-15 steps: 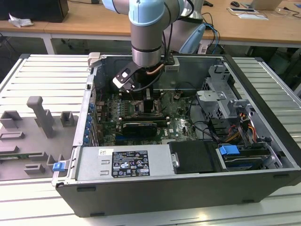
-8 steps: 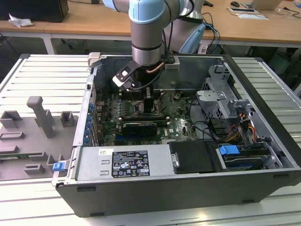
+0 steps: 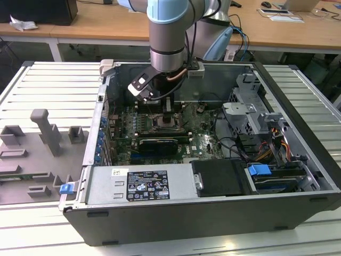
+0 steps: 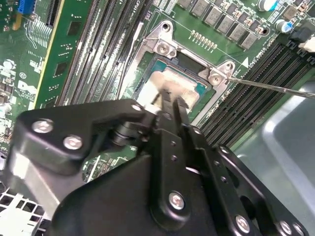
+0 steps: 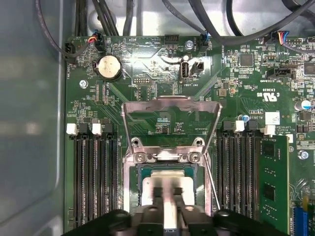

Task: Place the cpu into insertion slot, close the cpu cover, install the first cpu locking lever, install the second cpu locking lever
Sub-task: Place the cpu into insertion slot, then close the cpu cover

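Wooden desks line the back of the room in the exterior view. In front of them a pale slatted table carries the open computer case, which lies on its side with the green motherboard facing up. Grey fixture blocks stand on the table toward the exterior view's left, right beside the case. Your arm reaches down from above into the case, and your gripper hangs low over the middle of the board.

In the first wrist view the gripper sits directly above the insertion slot. There the cpu lies flat inside the silver rim, pale face up. You have the fingers drawn narrow, with a slim gap between them and the tips down at the cpu's face. Whether they actually touch it is hard to judge from either wrist view. The cpu cover stands swung up and open at one end of the slot, and the board shows through its square cut-out. A thin locking lever slants free beside the slot, not yet pressed down.

Long black memory slots flank the insertion slot on both sides. A round coin battery sits on the board past the raised cover. Dark cables trail over the case's grey metal wall beyond the board's edge.
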